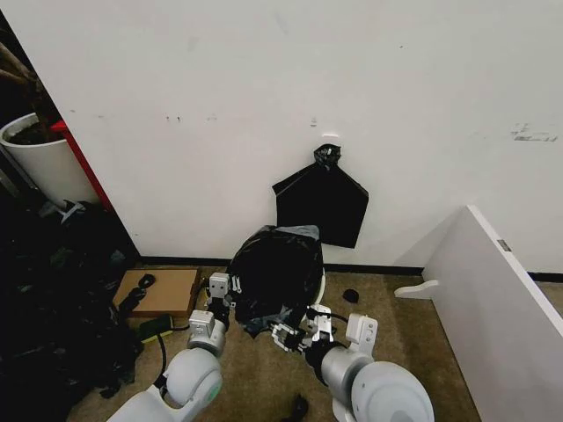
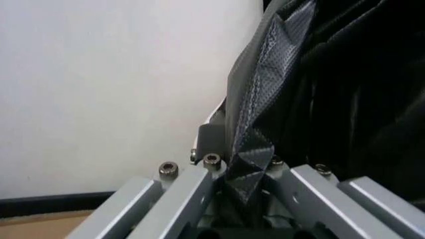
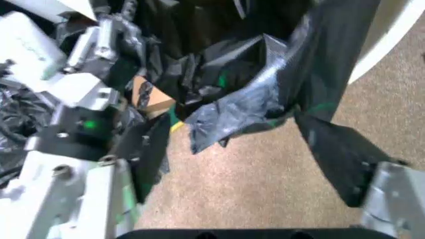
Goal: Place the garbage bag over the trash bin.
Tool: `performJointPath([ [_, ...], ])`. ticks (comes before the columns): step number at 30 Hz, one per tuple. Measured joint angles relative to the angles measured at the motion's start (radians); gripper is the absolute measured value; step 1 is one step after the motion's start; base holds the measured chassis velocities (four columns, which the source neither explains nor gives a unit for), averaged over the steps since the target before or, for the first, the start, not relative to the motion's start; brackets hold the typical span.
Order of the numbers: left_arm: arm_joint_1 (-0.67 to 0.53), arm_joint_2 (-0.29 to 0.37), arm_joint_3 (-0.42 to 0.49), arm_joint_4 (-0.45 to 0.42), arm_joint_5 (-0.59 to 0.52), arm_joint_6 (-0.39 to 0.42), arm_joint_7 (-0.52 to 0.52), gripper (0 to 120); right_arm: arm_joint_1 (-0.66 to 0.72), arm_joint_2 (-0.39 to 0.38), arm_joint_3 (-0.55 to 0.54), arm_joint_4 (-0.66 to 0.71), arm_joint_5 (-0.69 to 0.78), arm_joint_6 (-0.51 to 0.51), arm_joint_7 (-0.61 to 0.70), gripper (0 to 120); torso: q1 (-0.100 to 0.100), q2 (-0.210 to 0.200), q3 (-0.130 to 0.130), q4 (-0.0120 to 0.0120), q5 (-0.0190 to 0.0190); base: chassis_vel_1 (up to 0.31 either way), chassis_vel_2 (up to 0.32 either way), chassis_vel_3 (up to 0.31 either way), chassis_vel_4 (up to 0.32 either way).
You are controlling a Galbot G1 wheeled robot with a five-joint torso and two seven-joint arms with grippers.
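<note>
The garbage bag (image 1: 275,271) drapes over the trash bin (image 1: 320,287) on the floor, just beyond both arms. The left end effector (image 1: 221,290) clenches its left edge; the right end effector (image 1: 295,334), released, sits near its loose front hem.

Behind the bin: the white wall (image 1: 264,88) stands close behind the trash bin (image 1: 318,286); a flat black bundle (image 1: 322,204) hangs on it just above.
Left side: the left gripper (image 1: 220,294), clamped on a fold of the garbage bag (image 1: 274,272), fills the gap beside the bin; a cardboard box (image 1: 163,290) and a dark heap (image 1: 53,299) crowd the floor beyond.
Front: the right gripper (image 1: 295,336), jaws apart, sits just before the bag's loose hem.
Right side: bare carpet (image 1: 387,325) lies open as far as the white panel (image 1: 493,299); a small black object (image 1: 350,295) lies near the bin.
</note>
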Motion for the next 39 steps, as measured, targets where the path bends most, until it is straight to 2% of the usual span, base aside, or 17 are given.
performJointPath([
  [2, 0.001, 0.000, 0.000, -0.003, 0.000, 0.000, 0.000, 0, -0.004, 0.005, -0.004, -0.012, -0.016, 0.001, 0.005, 75, 0.000, 0.000, 0.000, -0.0001, 0.0000, 0.000, 0.000, 0.000, 0.000],
  [4, 0.001, 0.000, 0.000, -0.004, 0.000, 0.000, 0.000, 0, -0.004, 0.007, -0.005, -0.016, -0.020, 0.001, 0.007, 71, 0.000, 0.000, 0.000, -0.0001, 0.0000, 0.000, 0.000, 0.000, 0.000],
  [9, 0.008, 0.001, -0.001, -0.010, -0.001, 0.000, 0.000, 0, 0.004, 0.014, -0.005, -0.034, -0.038, 0.007, 0.014, 49, 0.000, 0.000, 0.000, 0.0000, 0.0000, 0.000, 0.000, 0.000, 0.000],
  [10, 0.008, 0.001, -0.001, -0.010, -0.001, 0.000, 0.000, 0, 0.004, 0.014, -0.005, -0.034, -0.038, 0.007, 0.014, 49, 0.000, 0.000, 0.000, 0.0000, 0.0000, 0.000, 0.000, 0.000, 0.000],
  [18, 0.004, -0.001, -0.002, -0.009, -0.003, -0.001, 0.000, 0, 0.005, 0.019, -0.010, -0.042, -0.049, 0.006, 0.009, 16, 0.000, 0.000, 0.000, 0.0000, 0.0000, 0.000, 0.000, 0.000, 0.000],
  [19, 0.004, -0.001, -0.002, -0.009, -0.003, -0.001, 0.000, 0, 0.005, 0.019, -0.010, -0.042, -0.049, 0.006, 0.009, 16, 0.000, 0.000, 0.000, 0.0000, 0.0000, 0.000, 0.000, 0.000, 0.000],
  [23, 0.003, -0.001, -0.002, -0.008, -0.010, -0.002, -0.002, 0, -0.004, 0.015, -0.015, -0.053, -0.083, 0.006, -0.005, 0, 0.000, 0.000, 0.000, 0.0000, 0.0000, 0.000, 0.000, 0.000, 0.000],
  [32, -0.017, -0.003, -0.025, -0.016, -0.103, 0.011, -0.027, 0, -0.047, -0.005, -0.020, -0.045, -0.142, -0.021, -0.007, 0, 0.000, 0.000, 0.000, 0.0000, 0.0001, 0.000, 0.000, 0.000, 0.000],
  [39, -0.037, 0.005, -0.049, -0.059, -0.264, 0.041, -0.056, 0, -0.061, -0.011, -0.030, -0.056, -0.164, -0.041, -0.005, 0, 0.000, 0.000, 0.000, -0.0001, 0.0001, 0.000, 0.000, 0.000, 0.000],
])
